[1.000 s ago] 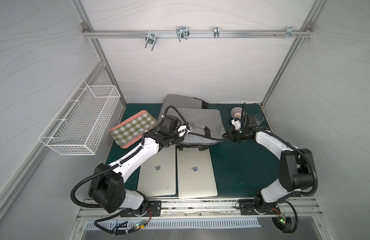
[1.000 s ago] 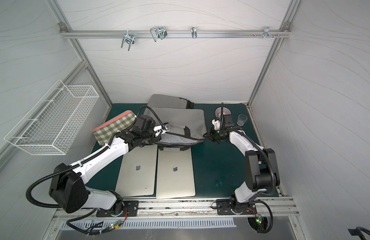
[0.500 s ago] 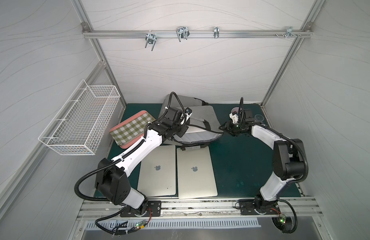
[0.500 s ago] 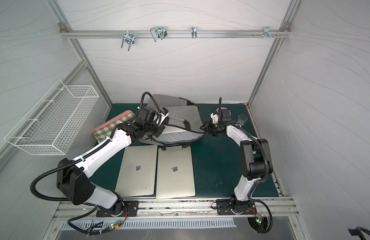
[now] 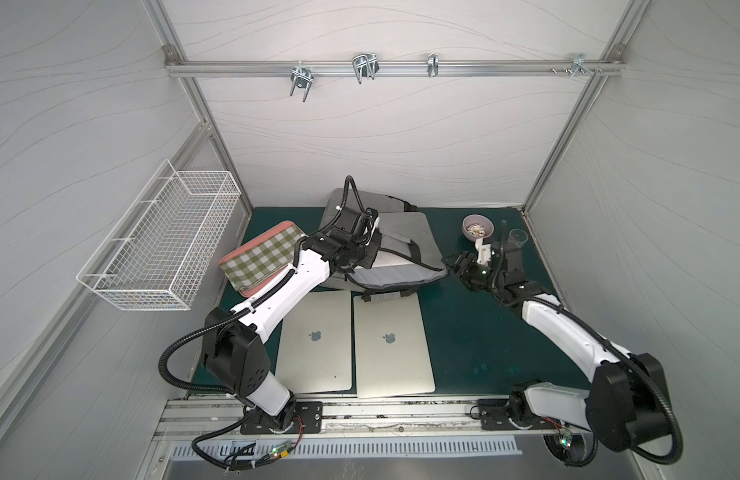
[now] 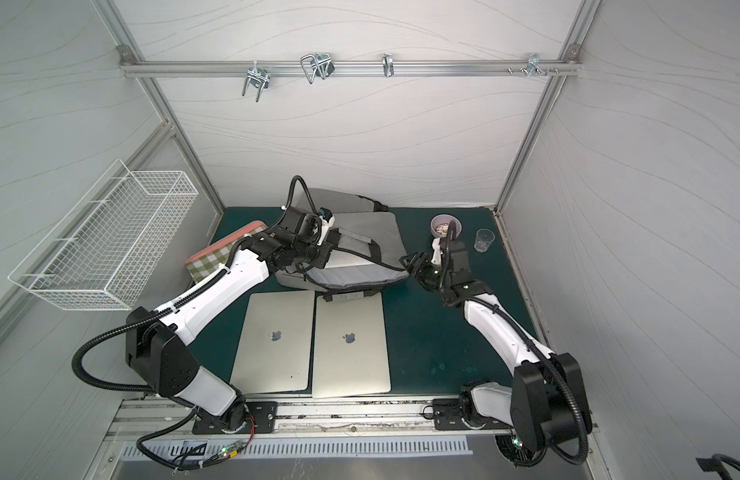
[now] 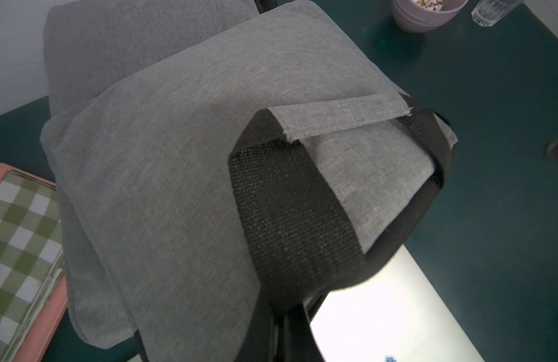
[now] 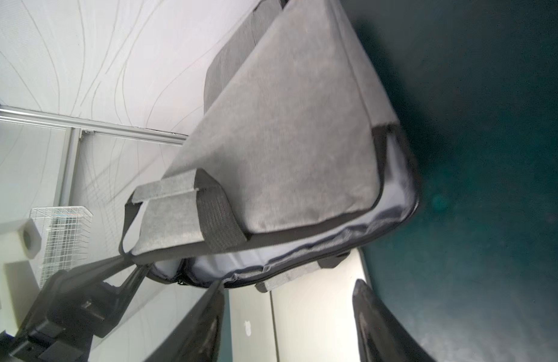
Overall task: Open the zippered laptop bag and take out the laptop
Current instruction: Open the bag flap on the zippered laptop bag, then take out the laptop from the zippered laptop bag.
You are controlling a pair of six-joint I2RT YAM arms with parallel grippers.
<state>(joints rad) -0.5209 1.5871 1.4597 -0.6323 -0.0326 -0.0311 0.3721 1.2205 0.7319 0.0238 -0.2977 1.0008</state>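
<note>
The grey zippered laptop bag [image 5: 405, 232] lies at the back middle of the green mat. Its zip is undone along the near and right edges, and pale lining [image 8: 271, 254] shows in the gap. My left gripper [image 5: 370, 253] is shut on the black handle strap [image 7: 287, 203] and holds the top flap up. In front of the bag a silver slab [image 5: 387, 261], a laptop, shows, bright in the left wrist view [image 7: 396, 313]. My right gripper [image 5: 452, 262] stands open just off the bag's right corner, its fingers [image 8: 215, 307] holding nothing.
Two silver laptops [image 5: 314, 340] [image 5: 393, 345] lie side by side in front of the bag. A second grey bag [image 5: 343, 199] sits behind it. A checked tray [image 5: 260, 257] lies left, a wire basket [image 5: 160, 245] hangs on the left wall, and a bowl [image 5: 477, 227] and glass [image 5: 518, 237] stand back right.
My right gripper has opened and let go at the bag's right corner. My left gripper has pulled the handle strap up, lifting the top flap and opening the bag.
</note>
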